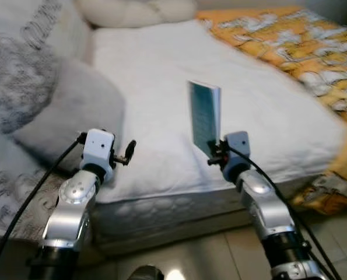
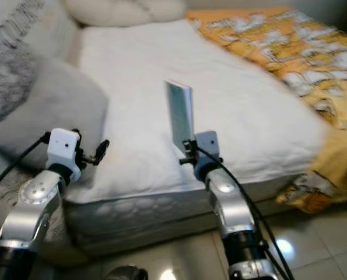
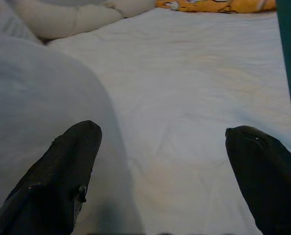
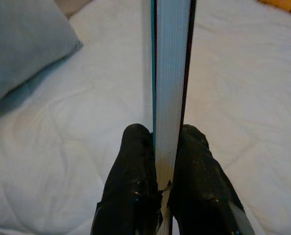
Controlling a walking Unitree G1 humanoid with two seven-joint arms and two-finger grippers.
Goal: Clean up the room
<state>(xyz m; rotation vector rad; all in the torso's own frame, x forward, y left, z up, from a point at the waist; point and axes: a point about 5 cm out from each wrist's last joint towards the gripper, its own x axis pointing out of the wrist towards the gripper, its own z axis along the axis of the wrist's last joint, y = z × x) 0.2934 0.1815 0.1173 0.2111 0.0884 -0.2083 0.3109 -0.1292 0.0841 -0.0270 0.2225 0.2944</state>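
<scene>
My right gripper [image 1: 215, 153] is shut on a teal-covered book [image 1: 204, 116], holding it upright by its lower edge above the near part of the white bed [image 1: 161, 76]. In the right wrist view the white page block of the book [image 4: 170, 73] stands clamped between the two black fingers [image 4: 133, 166]. My left gripper [image 1: 126, 153] is open with nothing in it, hovering over the bed's near edge beside a grey pillow [image 1: 68, 111]. Its two fingers [image 3: 62, 171] stand wide apart over the sheet in the left wrist view.
An orange patterned blanket [image 1: 301, 46] covers the bed's right side and hangs to the floor. A cream knotted cushion [image 1: 132, 11] lies at the head. Grey and white bedding [image 1: 16, 76] piles on the left. Pale tiled floor [image 1: 208, 251] runs under my arms.
</scene>
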